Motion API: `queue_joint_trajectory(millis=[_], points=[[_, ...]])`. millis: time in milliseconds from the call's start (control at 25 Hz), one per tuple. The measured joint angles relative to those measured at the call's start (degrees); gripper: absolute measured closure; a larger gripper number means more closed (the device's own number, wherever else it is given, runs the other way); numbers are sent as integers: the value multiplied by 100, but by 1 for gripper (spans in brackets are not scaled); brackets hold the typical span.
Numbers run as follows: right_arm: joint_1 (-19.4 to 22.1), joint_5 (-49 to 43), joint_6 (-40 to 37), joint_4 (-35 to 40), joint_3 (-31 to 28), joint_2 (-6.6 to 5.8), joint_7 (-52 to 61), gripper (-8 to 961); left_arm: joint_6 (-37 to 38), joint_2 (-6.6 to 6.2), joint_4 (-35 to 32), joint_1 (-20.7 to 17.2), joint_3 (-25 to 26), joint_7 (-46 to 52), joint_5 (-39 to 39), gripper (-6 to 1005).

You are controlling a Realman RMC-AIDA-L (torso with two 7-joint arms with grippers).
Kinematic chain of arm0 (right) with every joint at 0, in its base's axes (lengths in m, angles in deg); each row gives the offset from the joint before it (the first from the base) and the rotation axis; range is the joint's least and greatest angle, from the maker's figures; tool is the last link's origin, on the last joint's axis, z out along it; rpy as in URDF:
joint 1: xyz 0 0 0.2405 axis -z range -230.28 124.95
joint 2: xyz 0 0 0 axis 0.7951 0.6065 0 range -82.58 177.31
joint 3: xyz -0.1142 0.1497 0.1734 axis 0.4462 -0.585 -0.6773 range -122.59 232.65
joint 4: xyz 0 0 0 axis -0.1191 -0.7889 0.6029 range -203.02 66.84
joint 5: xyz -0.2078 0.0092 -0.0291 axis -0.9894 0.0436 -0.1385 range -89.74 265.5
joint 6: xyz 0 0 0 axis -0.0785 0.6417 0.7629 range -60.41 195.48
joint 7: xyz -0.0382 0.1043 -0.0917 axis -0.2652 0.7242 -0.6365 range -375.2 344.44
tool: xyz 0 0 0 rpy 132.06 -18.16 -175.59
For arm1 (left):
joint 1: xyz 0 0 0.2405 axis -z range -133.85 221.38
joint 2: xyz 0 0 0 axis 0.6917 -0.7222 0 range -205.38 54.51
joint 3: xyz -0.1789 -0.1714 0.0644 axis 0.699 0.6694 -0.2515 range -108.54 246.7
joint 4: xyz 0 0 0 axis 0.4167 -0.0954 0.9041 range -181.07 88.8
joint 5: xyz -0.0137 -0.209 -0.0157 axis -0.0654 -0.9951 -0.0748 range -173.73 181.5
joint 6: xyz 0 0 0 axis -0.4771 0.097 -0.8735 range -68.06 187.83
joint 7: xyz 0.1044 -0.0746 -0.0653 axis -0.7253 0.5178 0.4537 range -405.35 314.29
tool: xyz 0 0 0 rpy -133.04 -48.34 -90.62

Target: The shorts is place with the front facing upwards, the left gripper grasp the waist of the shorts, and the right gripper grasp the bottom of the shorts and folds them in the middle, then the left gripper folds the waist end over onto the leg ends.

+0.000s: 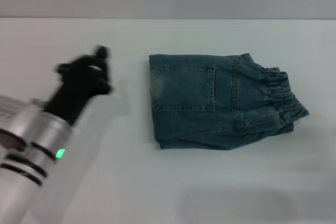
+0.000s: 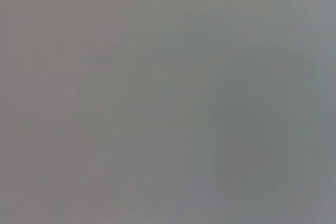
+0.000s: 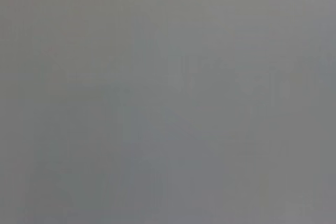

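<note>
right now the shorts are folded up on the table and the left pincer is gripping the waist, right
Not quite. The shorts are folded on the table, but the left pincer is not gripping the waist. The head view shows it off to the left of the shorts, apart from them, touching no cloth.

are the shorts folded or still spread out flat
Folded. The shorts lie as a compact stacked bundle on the table, the waist on top at the robot's right. The left pincer is off them, to their left.
</note>
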Motion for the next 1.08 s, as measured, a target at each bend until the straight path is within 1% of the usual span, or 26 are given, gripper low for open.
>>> queue_joint_trajectory(millis=[40,120,240,360,480,560,680,800,880,920,1040,1080], points=[[-15,108,-48,35,-49,0,-31,909,29,69,-56,-100,271,-191,32,910],[-75,379,-89,141,-66,-6,-33,908,29,96,-109,-189,494,-349,27,907],[-152,536,-90,281,-44,-8,-25,803,53,75,-313,-219,573,-356,21,901],[-196,545,-88,350,-31,5,-25,694,70,89,-516,-173,592,-297,18,795],[-169,623,-90,365,-37,18,-1,577,118,93,-565,-175,558,-230,16,688],[-159,817,-97,425,-33,34,-1,499,159,97,-581,-190,554,-220,15,595],[-197,1001,-277,686,-12,47,-1,435,182,95,-604,-198,555,-175,13,455],[-214,1241,-603,898,49,55,26,372,184,81,-615,-179,566,-36,10,376],[-217,1305,-609,906,84,48,57,330,187,82,-647,-161,570,4,8,323],[-222,1339,-596,912,122,24,183,308,189,88,-686,-140,569,6,8,296],[-225,1341,-596,936,97,19,381,235,193,92,-726,-119,563,6,8,217],[-228,1342,-634,964,77,29,494,203,197,95,-741,-113,561,7,8,217]])
